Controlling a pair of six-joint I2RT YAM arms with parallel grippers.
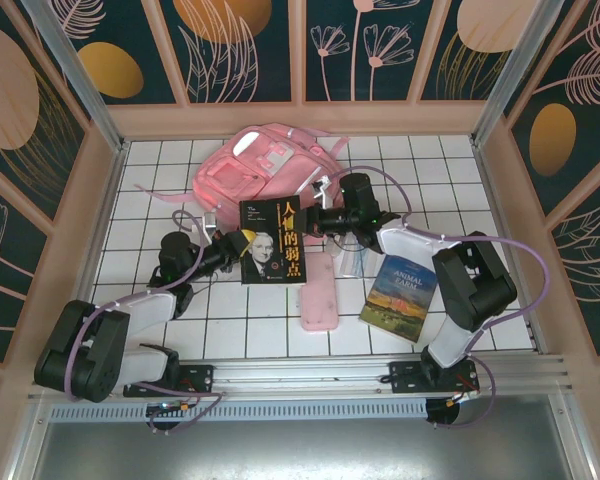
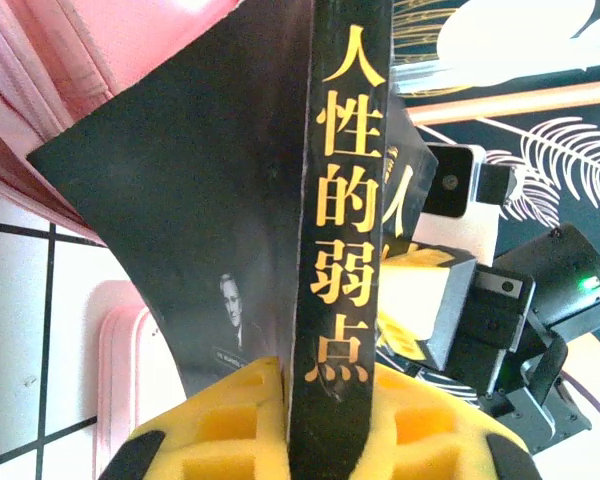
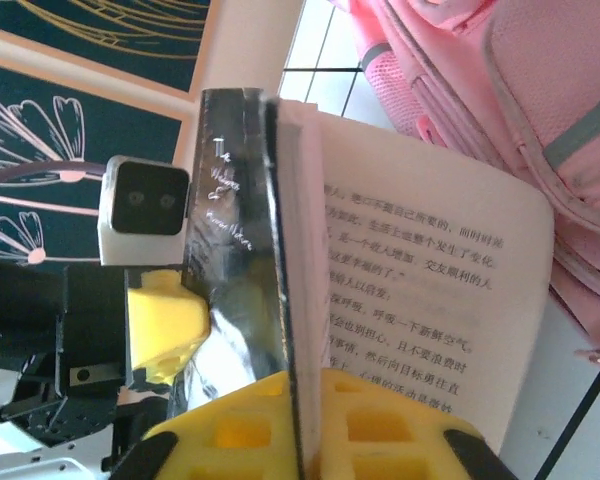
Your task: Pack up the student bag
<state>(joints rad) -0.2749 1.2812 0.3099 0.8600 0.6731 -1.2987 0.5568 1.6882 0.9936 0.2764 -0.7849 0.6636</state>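
Yellow foam pads (image 2: 220, 410) of the left gripper (image 2: 330, 400) sit lowest in the left wrist view, pressed tight on the spine of a black book (image 2: 210, 230) with gold Chinese characters running down it.

From the top, the student bag (image 1: 255, 165) lies at the far middle of the white tiled surface (image 1: 150, 190), close to the back wall, its pale stripe and front pockets facing up. Pink fabric of it also fills the upper left corner of the left wrist view and the upper right of the right wrist view.

Just nearer than the bag, the black book is held off the tiles with its cover, showing a man's portrait, turned up toward the top camera. Its far edge reaches the bag's near edge. The left gripper clamps it midway along the left edge; the right gripper (image 1: 305, 215) meets it at the upper right corner. In the right wrist view the cover's edge stands between that gripper's yellow pads and a printed page is fanned open to the right. Whether those pads clamp the cover or merely flank it, I cannot tell.

A flat pink pencil case (image 1: 320, 290) lies on the near side of the book. To its right lies a paperback titled Animal Farm (image 1: 400, 295), beside the right arm.
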